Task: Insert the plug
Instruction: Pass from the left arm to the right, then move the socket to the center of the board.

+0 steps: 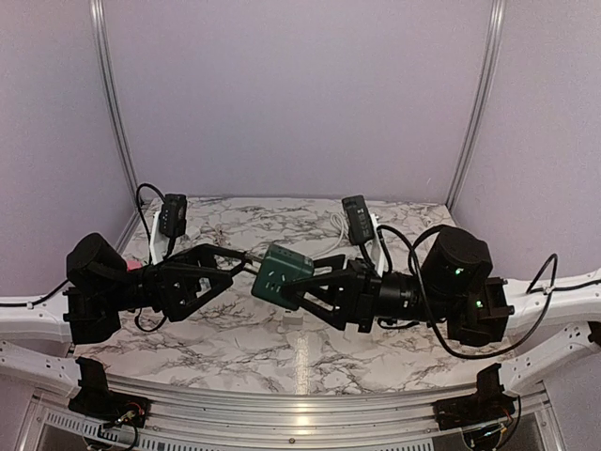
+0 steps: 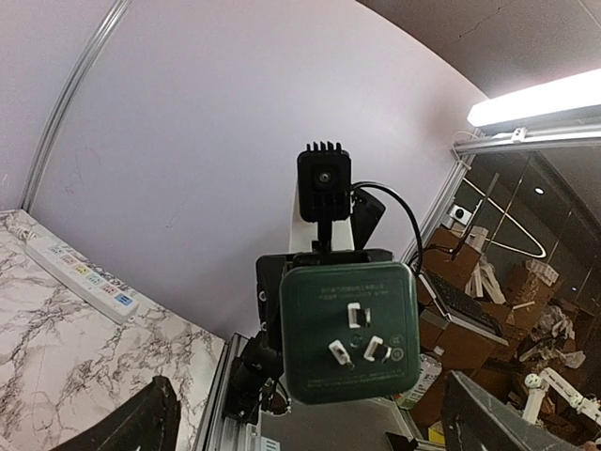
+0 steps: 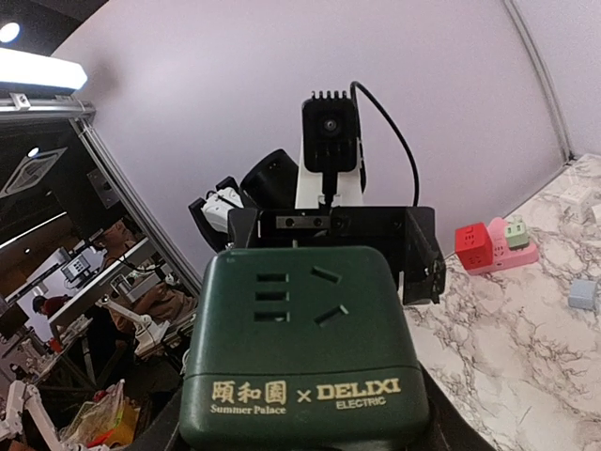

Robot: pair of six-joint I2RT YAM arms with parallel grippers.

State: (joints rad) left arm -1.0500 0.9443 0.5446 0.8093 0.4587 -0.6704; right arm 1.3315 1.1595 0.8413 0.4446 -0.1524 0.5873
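Over the white marbled table and its long white plastic power strip: dark green plastic cube plug, aloft.
My right claw pinches it; its metal prongs face my left claw, spread wide just beside it.

plug: dark green, gold lettering | table: white marble pattern, grey veins | power strip: white, coloured labels | walls: pale lilac | cube adapters: red, pink, pale green
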